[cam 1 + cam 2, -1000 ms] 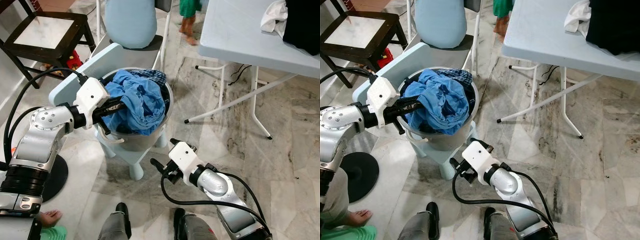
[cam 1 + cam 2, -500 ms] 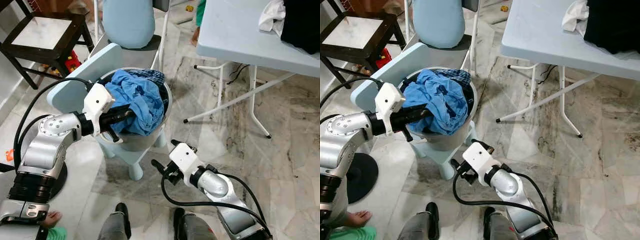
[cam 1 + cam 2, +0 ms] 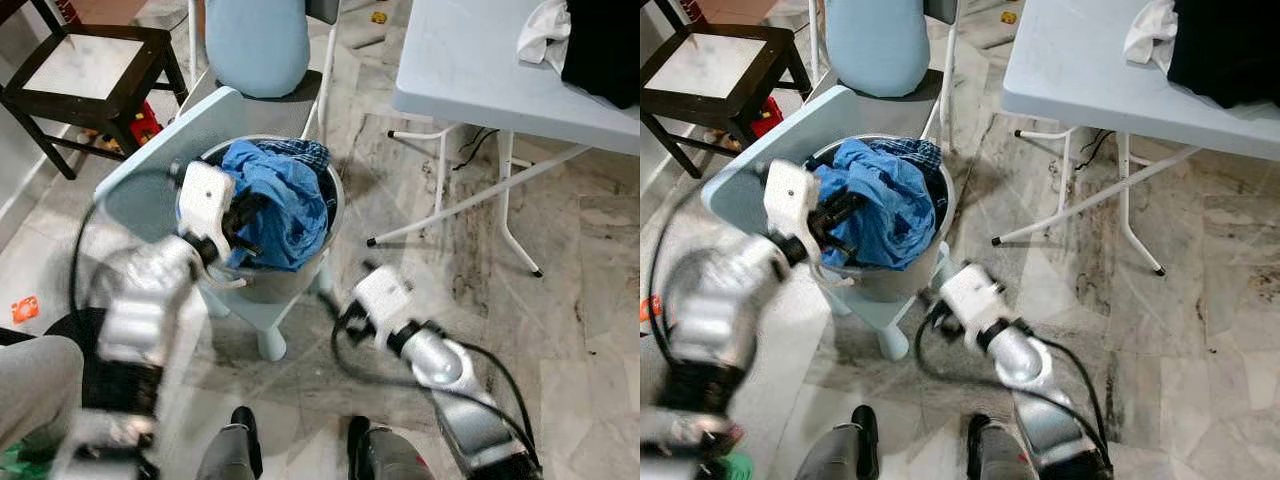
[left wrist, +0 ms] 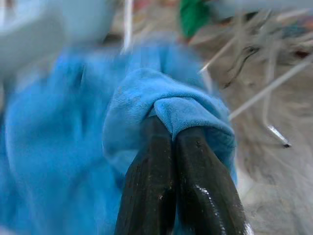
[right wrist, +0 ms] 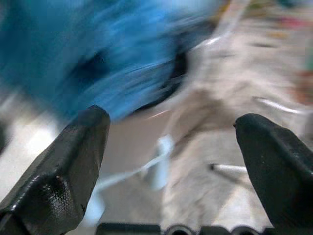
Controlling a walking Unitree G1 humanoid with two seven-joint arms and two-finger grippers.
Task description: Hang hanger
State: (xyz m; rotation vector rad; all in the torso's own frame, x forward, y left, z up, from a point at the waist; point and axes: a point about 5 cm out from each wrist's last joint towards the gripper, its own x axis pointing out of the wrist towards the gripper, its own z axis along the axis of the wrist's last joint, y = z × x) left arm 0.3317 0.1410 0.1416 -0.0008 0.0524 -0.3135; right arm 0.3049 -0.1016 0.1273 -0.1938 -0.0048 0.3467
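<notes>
Both left claw (image 4: 173,139) fingers pinch blue cloth (image 4: 166,100).

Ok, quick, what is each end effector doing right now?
Left end effector: closed on the blue garment in the bucket.
Right end effector: open, holding nothing.

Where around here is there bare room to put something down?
The folding table is bare on its near side; clothes crowd its far corner. The marble floor beside its legs is open. The basket is stuffed with blue cloth, gripped by the left claw.
</notes>
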